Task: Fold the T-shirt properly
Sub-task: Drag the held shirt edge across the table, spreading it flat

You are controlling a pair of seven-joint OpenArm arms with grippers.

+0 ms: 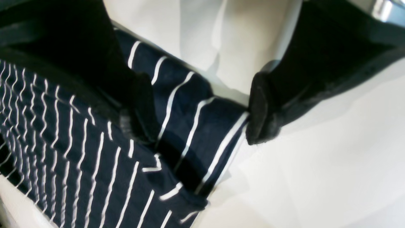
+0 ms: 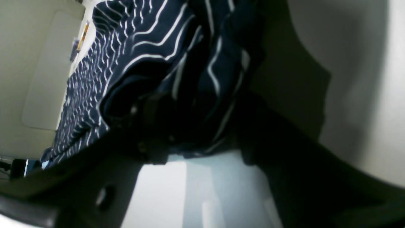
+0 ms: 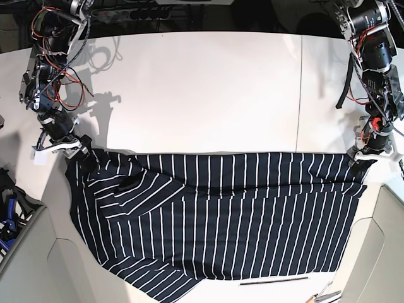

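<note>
The T-shirt (image 3: pixel 221 214), dark navy with thin white stripes, lies spread across the near half of the white table (image 3: pixel 202 88), its far edge straight between both grippers. My left gripper (image 3: pixel 361 163) is at the shirt's right end. In the left wrist view its black fingers (image 1: pixel 262 110) are closing on a raised fold of the shirt's hem (image 1: pixel 196 126). My right gripper (image 3: pixel 77 153) is at the shirt's left end. In the dark right wrist view, bunched shirt cloth (image 2: pixel 196 79) fills the gap of this gripper (image 2: pixel 199 139).
Red and black cables (image 3: pixel 57 76) hang along the arm at the far left. A blue tool (image 3: pixel 7 218) lies off the table's left edge. Small pens (image 3: pixel 322 293) lie at the near right. Beige panels (image 3: pixel 379 252) flank the table's near corners.
</note>
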